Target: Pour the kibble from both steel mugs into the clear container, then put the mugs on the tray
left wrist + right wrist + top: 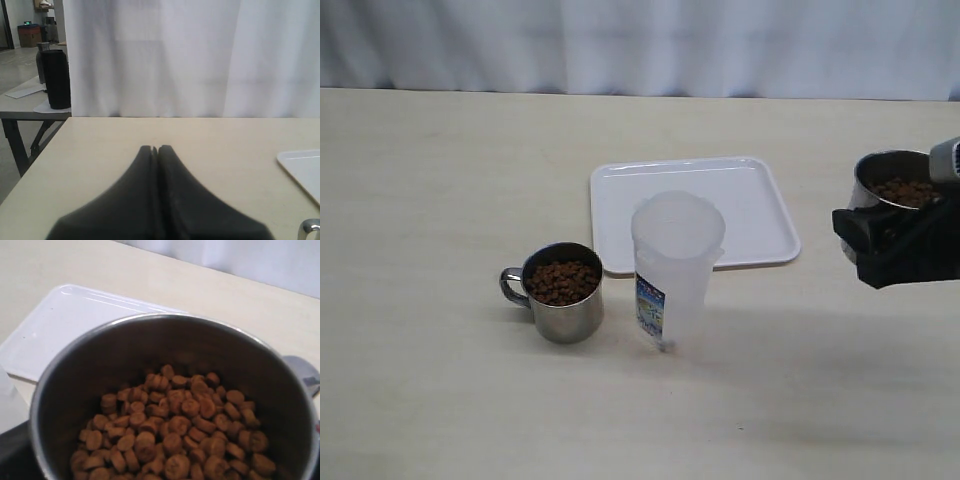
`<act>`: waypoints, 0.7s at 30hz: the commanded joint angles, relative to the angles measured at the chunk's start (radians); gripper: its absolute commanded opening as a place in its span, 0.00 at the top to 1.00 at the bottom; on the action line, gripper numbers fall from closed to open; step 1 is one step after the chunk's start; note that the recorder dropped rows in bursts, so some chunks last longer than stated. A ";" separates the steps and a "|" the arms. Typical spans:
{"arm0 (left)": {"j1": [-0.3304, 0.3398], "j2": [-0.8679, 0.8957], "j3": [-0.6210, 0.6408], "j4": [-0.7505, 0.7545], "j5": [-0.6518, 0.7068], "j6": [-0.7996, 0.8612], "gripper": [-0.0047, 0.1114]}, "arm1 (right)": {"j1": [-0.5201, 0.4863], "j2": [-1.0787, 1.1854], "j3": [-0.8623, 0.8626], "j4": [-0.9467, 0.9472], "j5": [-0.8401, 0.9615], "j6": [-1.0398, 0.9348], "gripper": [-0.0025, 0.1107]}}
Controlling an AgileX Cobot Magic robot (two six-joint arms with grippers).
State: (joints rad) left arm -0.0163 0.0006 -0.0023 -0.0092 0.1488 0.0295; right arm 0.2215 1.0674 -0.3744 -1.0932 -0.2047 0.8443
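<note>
Beige table (440,380); right hand (882,242) grips steel mug (868,178) of kibble (905,190), near tray (750,200).

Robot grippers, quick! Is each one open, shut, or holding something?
Left gripper: fingers shut together, holding nothing.
Right gripper: shut on the short shiny steel mug full of round brown kibble.

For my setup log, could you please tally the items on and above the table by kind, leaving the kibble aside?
Steel mugs: 2
Clear container: 1
White tray: 1
Total: 4
</note>
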 commanded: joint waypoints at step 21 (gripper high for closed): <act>-0.008 -0.001 0.002 -0.003 -0.006 -0.002 0.96 | 0.656 0.266 -0.417 -0.193 0.762 -0.013 0.94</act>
State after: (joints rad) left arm -0.0163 0.0006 -0.0023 -0.0092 0.1488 0.0295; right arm 0.8389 1.2945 -0.7612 -1.2400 0.5015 0.8308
